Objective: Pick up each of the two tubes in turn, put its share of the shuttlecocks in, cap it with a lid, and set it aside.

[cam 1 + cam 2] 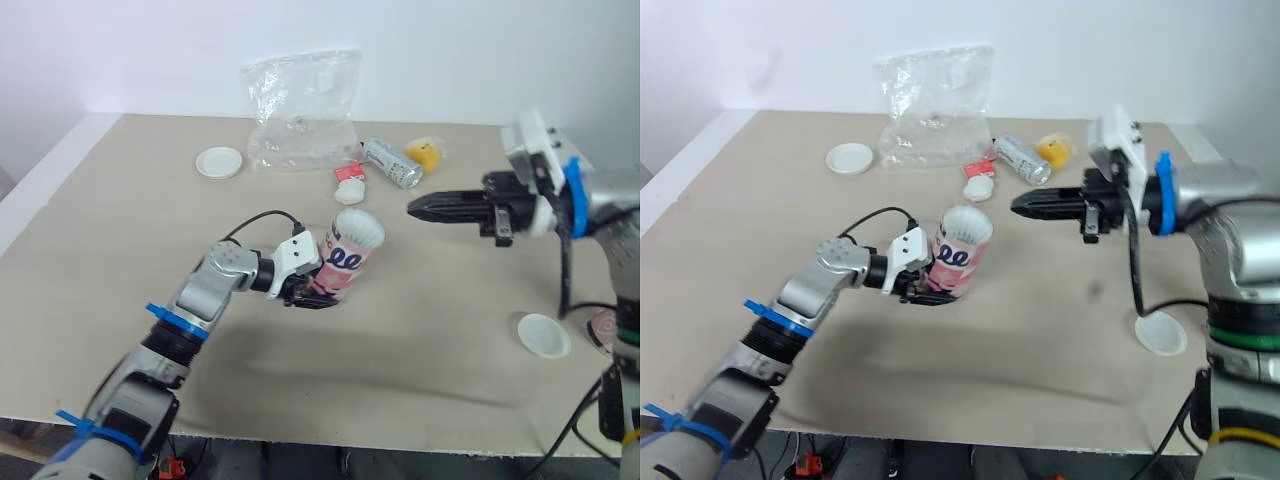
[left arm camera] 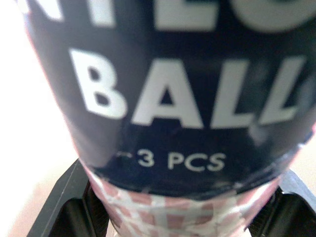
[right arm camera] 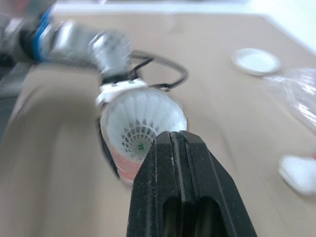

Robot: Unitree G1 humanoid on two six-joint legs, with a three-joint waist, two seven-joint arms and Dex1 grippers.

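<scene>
Two tubes, two round white plastic lids [image 1: 219, 161] [image 1: 543, 334]. The left gripper [image 1: 308, 293] pinches the pink patterned cardboard tube [image 1: 350, 258], one white feathered shuttlecock [image 3: 140, 118] inside it. The right gripper [image 1: 415, 208], fingers pressed together, is just beside its mouth. The silver metallic tube [image 1: 392, 162] lies beyond.

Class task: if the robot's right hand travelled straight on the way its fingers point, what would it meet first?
Most likely the white shuttlecock sitting in the mouth of the pink tube. The right hand aims its closed tips at it, though depth is hard to judge.
</scene>
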